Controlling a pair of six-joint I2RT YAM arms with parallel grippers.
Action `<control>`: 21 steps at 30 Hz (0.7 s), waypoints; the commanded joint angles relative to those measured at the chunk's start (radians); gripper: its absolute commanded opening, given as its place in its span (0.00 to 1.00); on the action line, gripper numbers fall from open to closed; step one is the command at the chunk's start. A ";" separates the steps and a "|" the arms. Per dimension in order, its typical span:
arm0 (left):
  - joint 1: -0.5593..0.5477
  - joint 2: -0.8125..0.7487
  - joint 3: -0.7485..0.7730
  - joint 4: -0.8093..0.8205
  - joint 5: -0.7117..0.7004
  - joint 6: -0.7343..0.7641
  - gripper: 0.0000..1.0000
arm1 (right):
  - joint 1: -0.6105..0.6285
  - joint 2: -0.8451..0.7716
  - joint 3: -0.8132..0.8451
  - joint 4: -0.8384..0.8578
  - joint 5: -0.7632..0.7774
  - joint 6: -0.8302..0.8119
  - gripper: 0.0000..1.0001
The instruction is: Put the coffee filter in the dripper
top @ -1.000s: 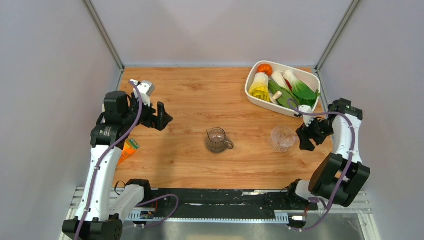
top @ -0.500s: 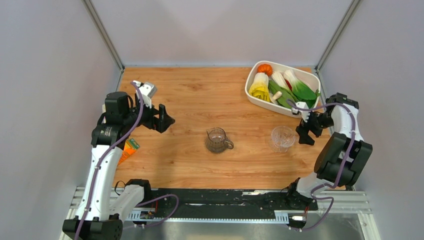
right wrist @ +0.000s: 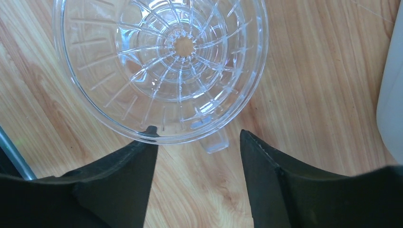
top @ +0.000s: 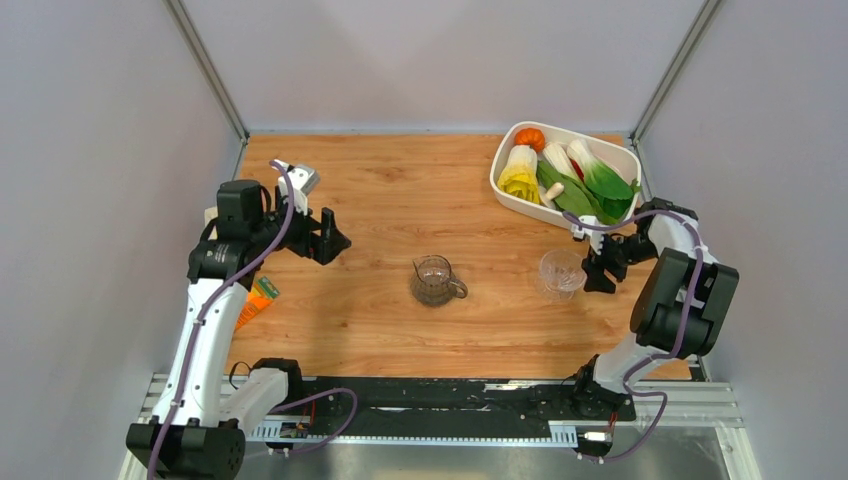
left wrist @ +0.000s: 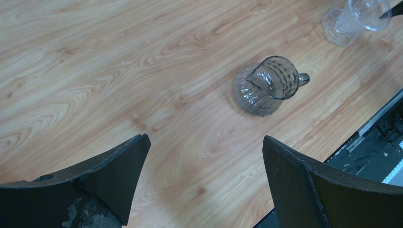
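Puts dripper (right wrist: 161,61) just ahead of right gripper (right wrist: 196,135), jaws apart astride its rim tab, with left gripper (left wrist: 204,138), jaws wide apart, well away beyond glass jug (left wrist: 263,88), coffee filter unseen.

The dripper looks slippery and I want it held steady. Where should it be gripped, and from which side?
Probably the small flat tab below the rim of the dripper, approached from the right arm's side, where the right tool faces it with jaws open. The round, tapering wall is wide and would likely slip; the tab offers flat faces.
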 commanded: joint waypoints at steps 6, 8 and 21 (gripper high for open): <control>0.007 0.031 0.006 -0.004 -0.009 0.043 1.00 | 0.003 -0.085 -0.071 0.020 -0.115 -0.098 0.44; 0.006 0.030 0.002 -0.001 -0.004 0.037 1.00 | 0.005 -0.116 -0.085 0.015 -0.124 -0.114 0.39; 0.007 0.015 -0.009 0.002 -0.002 0.033 1.00 | 0.007 -0.202 -0.137 0.004 -0.152 -0.111 0.16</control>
